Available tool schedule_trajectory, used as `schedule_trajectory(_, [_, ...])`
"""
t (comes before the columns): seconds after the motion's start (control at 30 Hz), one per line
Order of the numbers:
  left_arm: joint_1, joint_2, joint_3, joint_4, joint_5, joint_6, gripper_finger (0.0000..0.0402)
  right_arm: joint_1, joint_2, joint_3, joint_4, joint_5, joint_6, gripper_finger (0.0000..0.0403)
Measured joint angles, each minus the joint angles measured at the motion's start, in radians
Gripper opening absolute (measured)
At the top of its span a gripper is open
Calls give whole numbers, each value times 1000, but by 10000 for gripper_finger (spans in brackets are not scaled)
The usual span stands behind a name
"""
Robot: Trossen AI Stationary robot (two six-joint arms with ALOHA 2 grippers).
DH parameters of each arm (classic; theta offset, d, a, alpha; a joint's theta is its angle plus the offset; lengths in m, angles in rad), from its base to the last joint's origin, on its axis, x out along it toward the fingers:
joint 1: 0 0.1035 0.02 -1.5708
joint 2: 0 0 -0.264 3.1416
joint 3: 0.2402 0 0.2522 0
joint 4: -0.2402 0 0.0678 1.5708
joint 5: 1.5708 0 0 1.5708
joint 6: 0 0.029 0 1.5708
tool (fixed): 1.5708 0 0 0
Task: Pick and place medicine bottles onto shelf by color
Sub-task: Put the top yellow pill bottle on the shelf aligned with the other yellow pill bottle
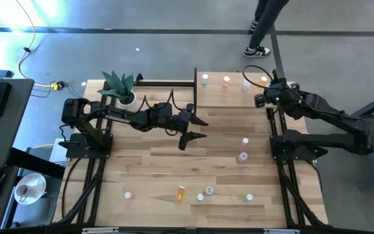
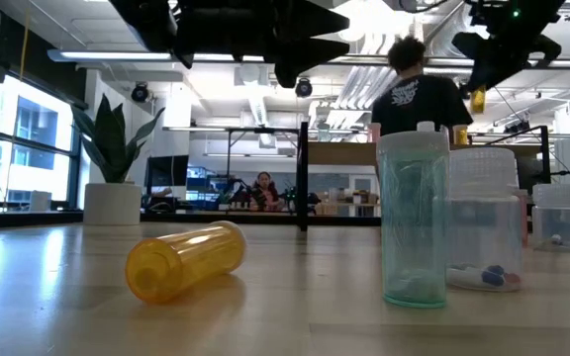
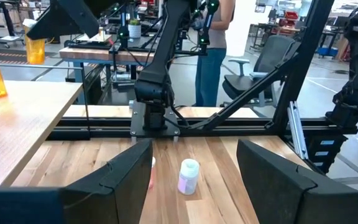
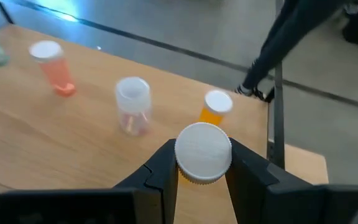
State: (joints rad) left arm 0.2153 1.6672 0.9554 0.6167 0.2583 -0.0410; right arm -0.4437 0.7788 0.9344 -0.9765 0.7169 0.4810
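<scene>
The right gripper (image 4: pixel 202 163) is clamped on a white-capped orange bottle (image 4: pixel 202 154), held above the far right corner of the shelf (image 4: pixel 55 143). Just beyond its fingertips stand an orange bottle (image 4: pixel 215 108) and a clear bottle (image 4: pixel 132 104); farther off, a pink bottle (image 4: pixel 53 67). The left gripper (image 1: pixel 197 129) hangs over the table's middle (image 1: pixel 154 162), fingers spread, holding nothing. A pale capped bottle (image 3: pixel 188 177) stands ahead of it on the planks.
</scene>
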Motion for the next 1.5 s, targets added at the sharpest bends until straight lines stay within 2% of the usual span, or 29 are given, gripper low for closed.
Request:
schedule_trajectory(0.27, [0,0,0,0,0,0,223,-31,27,0,-30,-13,44,97])
schedule_trajectory(0.57, [-2,0,0,0,0,0,223,-41,114,-1,-39,-13,65,97])
schedule_trajectory(0.9, [-7,0,0,-14,0,0,223,-45,107,-1,-121,47,124,97])
schedule_trajectory(1.03, [-7,0,0,-14,0,0,223,-45,80,-93,-54,27,123,97])
schedule_trajectory(1.2, [-7,0,0,-14,0,0,223,-56,-6,-229,109,41,63,97])
schedule_trajectory(1.33, [-7,0,0,-14,0,0,223,-85,-50,-225,151,-38,3,97])
schedule_trajectory(1.5, [-7,0,0,-14,-1,0,223,-122,-45,-203,159,-60,-10,97])
